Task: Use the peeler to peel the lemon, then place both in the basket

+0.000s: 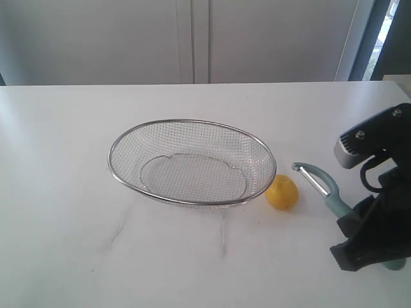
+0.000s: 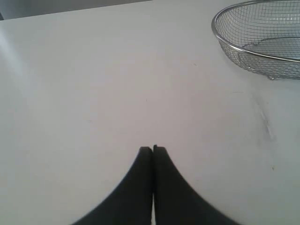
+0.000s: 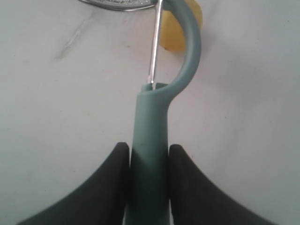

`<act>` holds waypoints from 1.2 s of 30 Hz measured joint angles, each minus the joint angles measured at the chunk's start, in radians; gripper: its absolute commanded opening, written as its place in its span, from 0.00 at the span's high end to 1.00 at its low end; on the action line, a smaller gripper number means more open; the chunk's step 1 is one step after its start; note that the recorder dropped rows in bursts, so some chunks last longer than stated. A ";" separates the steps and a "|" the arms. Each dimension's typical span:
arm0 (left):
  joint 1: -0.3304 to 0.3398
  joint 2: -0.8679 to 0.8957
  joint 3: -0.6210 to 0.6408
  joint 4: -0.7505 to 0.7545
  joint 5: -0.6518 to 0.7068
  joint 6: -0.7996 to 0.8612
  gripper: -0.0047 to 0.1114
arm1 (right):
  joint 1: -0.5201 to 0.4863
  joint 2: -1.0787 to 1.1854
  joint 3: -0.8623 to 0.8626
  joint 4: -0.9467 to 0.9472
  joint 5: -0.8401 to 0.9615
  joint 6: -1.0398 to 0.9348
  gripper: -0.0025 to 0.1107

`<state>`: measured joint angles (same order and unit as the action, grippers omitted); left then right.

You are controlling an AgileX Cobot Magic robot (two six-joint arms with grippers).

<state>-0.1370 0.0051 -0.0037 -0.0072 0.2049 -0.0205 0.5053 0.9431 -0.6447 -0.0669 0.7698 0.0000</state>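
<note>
The yellow lemon (image 1: 282,192) rests on the white table just right of the wire mesh basket (image 1: 190,162). The teal-handled peeler (image 1: 320,185) points its silver blade toward the lemon, its handle clamped in my right gripper (image 1: 359,218) at the table's right side. In the right wrist view the handle (image 3: 150,140) sits between the two black fingers, right gripper (image 3: 149,152) shut on it, with the lemon (image 3: 180,26) just past the blade. My left gripper (image 2: 153,150) is shut on nothing, over bare table well away from the basket (image 2: 262,40). It does not show in the exterior view.
The white table (image 1: 64,192) runs back to pale cabinet doors (image 1: 192,38). Faint scuff marks (image 1: 115,231) lie in front of the basket. A window frame (image 1: 359,38) stands at the far right.
</note>
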 measured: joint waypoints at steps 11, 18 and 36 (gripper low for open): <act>0.000 0.000 0.000 0.000 0.000 0.000 0.96 | 0.000 -0.100 0.000 0.000 0.000 0.000 0.98; 0.000 0.000 0.000 0.000 0.000 0.000 0.96 | 0.000 -0.108 0.000 0.014 -0.002 0.000 0.98; 0.000 0.000 0.000 -0.005 -0.205 -0.017 0.96 | 0.000 -0.108 0.000 0.017 -0.002 0.000 0.98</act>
<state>-0.1370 0.0051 -0.0037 -0.0126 0.0000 -0.0375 0.5053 0.8350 -0.6447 -0.0504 0.7676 0.0000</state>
